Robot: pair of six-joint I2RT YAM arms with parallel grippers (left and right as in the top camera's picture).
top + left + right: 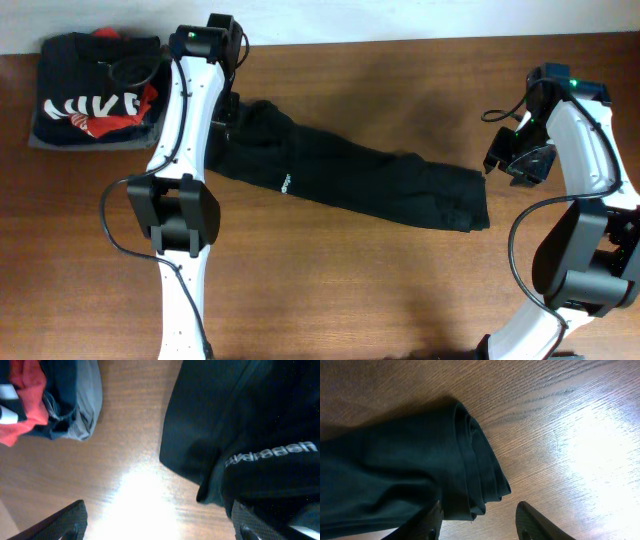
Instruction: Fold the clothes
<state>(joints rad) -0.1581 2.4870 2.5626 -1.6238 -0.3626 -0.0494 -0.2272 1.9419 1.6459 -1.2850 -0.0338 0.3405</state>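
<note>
On the wooden table (330,300), items by size, for your reference. Item one: the clothes (350,180), a single black garment already narrowed into a long band across the middle of the table. In the overhead view its long axis slants from upper left, where one end is partly hidden beneath the left arm, down to lower right, where the other end stops squarely just beside the right arm. Its small white logo (285,184) sits nearer the left end (which end carries the neck cannot be told). Item two: a folded black top (95,95) with white letters and red print, lying on a grey garment (85,405) at the far left corner, well apart from the work; leave both alone. Item three: left gripper (157,520), jaws spread wide with bare wood between them, one finger over the band's edge, nothing held. Item four: right gripper (480,522), jaws apart, the layered end of the band lying on the table below, not pinched. The step in hand appears to be a crosswise fold: you should catch every layer at each end, keep the edges square, and carry one end along the long axis onto the other without dragging.
</note>
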